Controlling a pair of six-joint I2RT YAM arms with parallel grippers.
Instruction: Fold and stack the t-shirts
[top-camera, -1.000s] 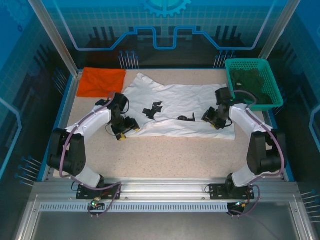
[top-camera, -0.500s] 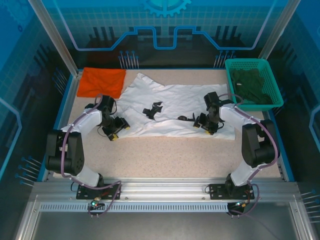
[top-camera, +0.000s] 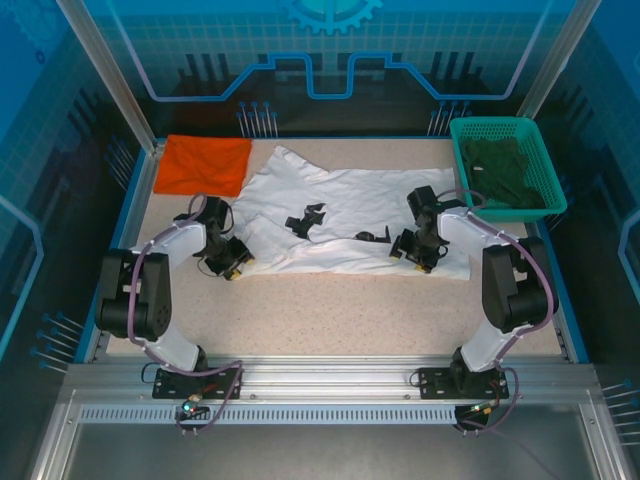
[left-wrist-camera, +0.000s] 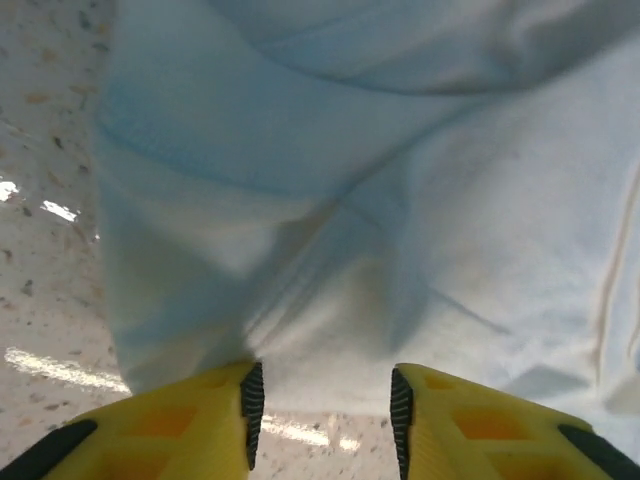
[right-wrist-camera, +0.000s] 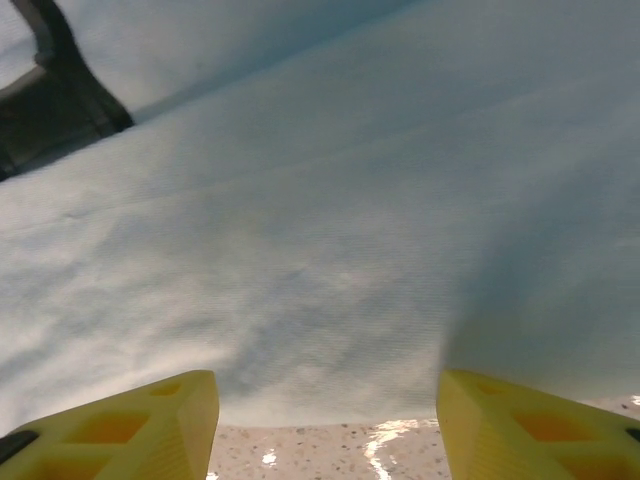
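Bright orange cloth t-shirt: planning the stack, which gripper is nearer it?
Left. The left gripper sits close in front of the orange t-shirt; the right gripper is far across the white cloth t-shirt.

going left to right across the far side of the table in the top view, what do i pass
orange t-shirt → white t-shirt → green basket

Even bluish light, top view sharp, wrist views soft and close — glare streaks on the tabletop (left-wrist-camera: 45, 300).
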